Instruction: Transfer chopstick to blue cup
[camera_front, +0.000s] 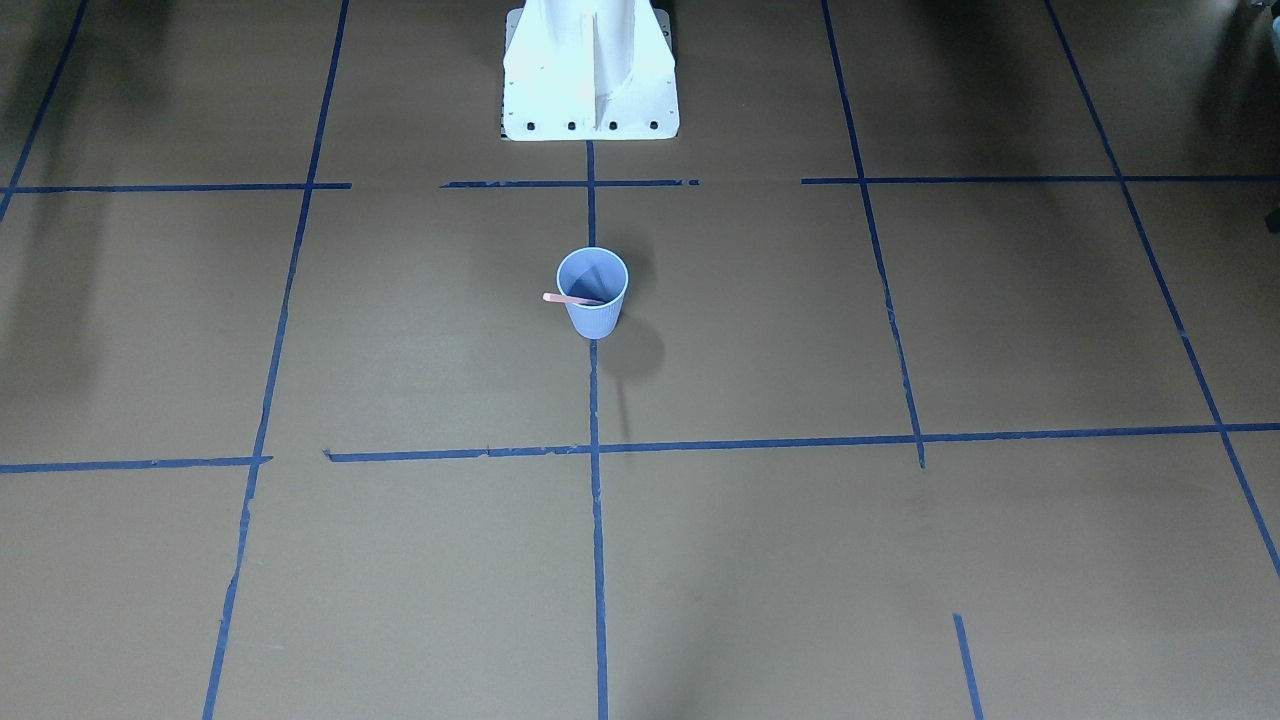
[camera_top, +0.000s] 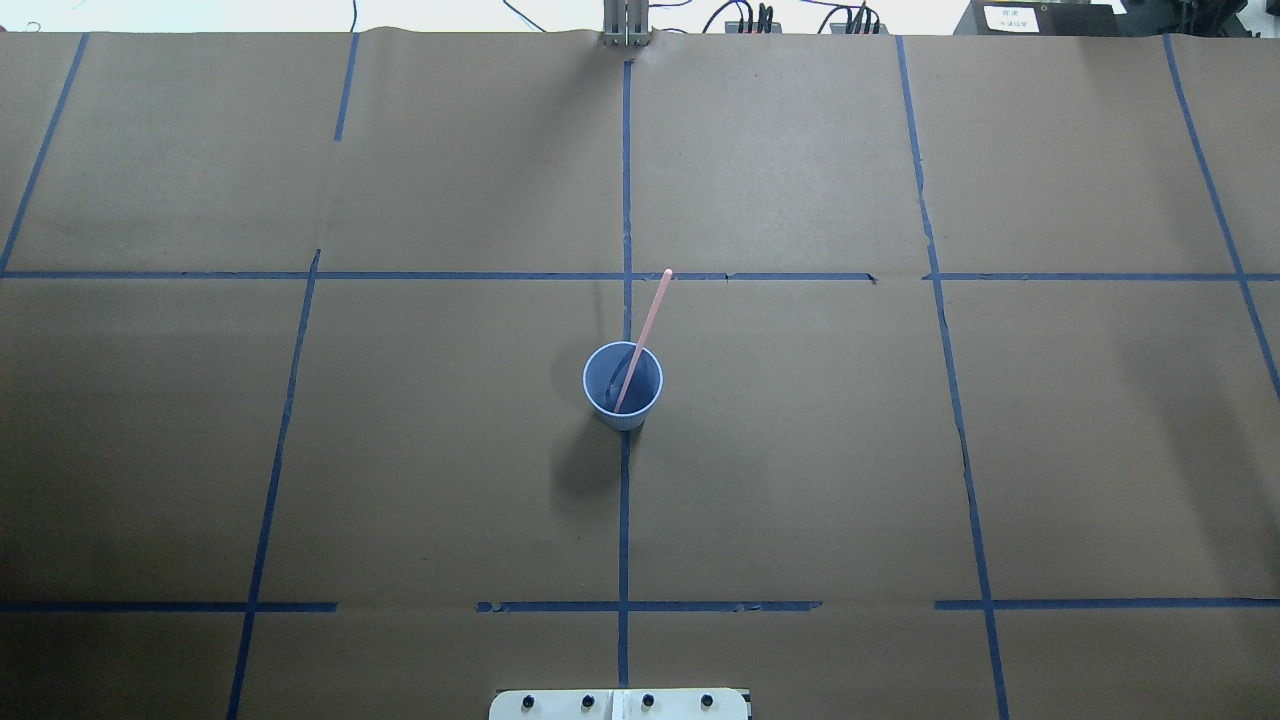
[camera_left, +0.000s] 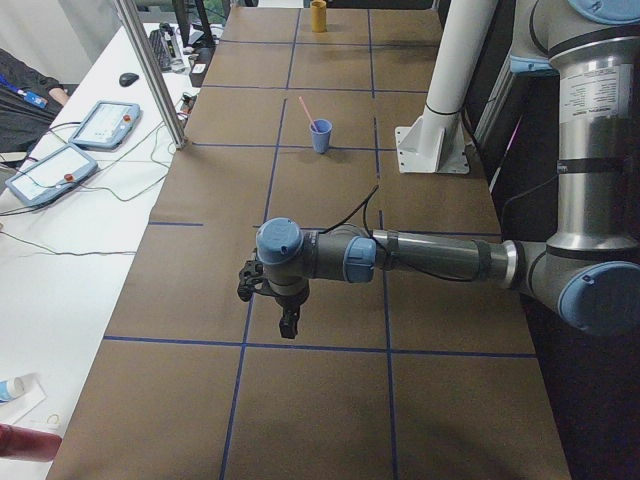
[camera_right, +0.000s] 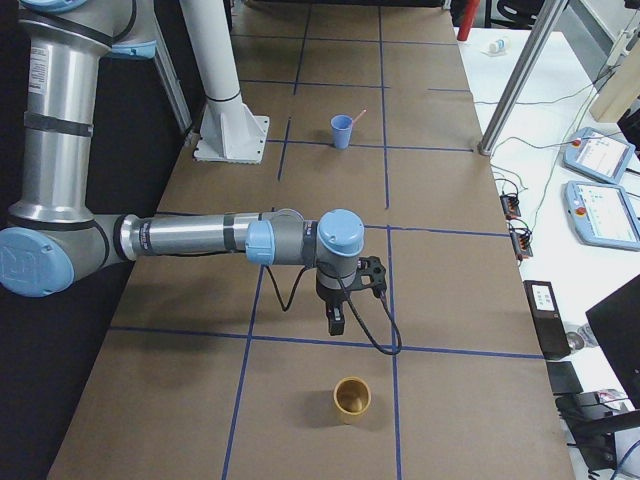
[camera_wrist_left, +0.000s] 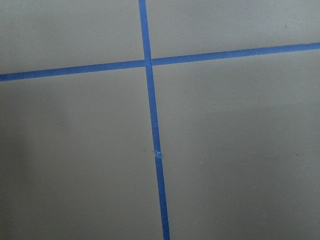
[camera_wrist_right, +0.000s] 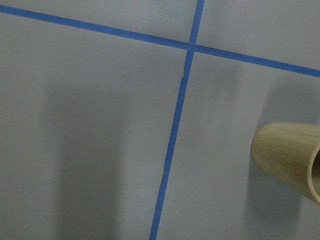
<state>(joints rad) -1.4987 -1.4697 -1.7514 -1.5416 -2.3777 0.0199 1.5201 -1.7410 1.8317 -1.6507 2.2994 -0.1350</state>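
Observation:
The blue cup (camera_front: 597, 314) stands upright at the table's middle on a tape line, also in the overhead view (camera_top: 601, 388) and both side views (camera_left: 320, 137) (camera_right: 342, 132). One pinkish chopstick (camera_top: 651, 318) stands in it, leaning over the rim away from the robot; it also shows in the front view (camera_front: 566, 299). The left gripper (camera_left: 288, 325) hangs over bare table far from the cup, seen only from the left end. The right gripper (camera_right: 335, 322) hangs at the other end, seen only from the right end. I cannot tell whether either is open or shut.
A tan bamboo cup (camera_right: 351, 399) stands near the right gripper and shows at the right wrist view's edge (camera_wrist_right: 287, 157). The white robot base (camera_front: 590, 80) sits behind the blue cup. Blue tape lines cross the brown table. Operator desks with pendants lie beyond the table's long side opposite the robot base.

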